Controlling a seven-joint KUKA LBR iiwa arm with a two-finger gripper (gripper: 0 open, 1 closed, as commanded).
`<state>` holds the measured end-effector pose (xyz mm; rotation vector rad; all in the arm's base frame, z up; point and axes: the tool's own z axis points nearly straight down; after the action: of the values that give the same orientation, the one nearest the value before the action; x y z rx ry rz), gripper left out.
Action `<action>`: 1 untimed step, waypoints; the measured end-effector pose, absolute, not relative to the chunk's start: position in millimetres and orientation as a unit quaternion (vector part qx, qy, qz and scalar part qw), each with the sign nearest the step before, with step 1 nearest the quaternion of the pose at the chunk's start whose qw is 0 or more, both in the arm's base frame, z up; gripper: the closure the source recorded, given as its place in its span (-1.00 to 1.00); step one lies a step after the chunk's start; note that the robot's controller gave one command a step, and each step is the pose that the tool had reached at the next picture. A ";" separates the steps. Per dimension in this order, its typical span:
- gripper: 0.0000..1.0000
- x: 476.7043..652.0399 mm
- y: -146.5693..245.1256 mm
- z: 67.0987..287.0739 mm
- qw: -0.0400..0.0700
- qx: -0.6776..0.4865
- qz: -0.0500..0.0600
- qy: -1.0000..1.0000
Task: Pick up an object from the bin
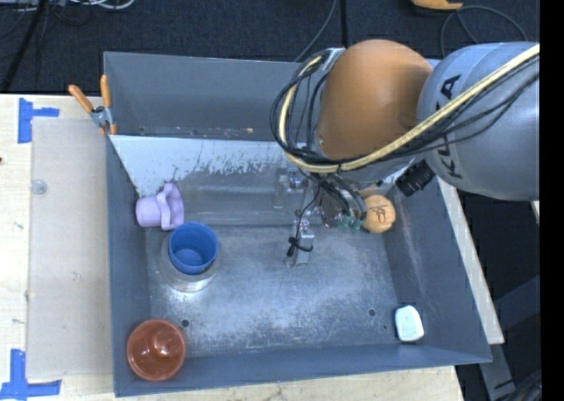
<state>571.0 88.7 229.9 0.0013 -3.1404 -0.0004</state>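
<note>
The claw [300,248] hangs over the bare middle of the bin [264,329]; spread or pressed together, I cannot tell. Nearest are a tan ball [379,212] by the right wall and a blue cup [192,248] leftward; it should centre over one before descending.

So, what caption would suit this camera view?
Arm's pincer poised inside the grey bin, near a blue cup.

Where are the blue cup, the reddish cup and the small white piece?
blue cup [192,248]: camera view, on its inside bottom.
reddish cup [156,348]: camera view, on the middle of its opening.
small white piece [408,323]: camera view, on its top face.
</note>
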 end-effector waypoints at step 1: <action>-1.00 523.9 119.0 202.9 0.002 -0.002 0.000 -1.000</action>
<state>523.9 119.0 202.9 -0.0073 -3.1381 0.0015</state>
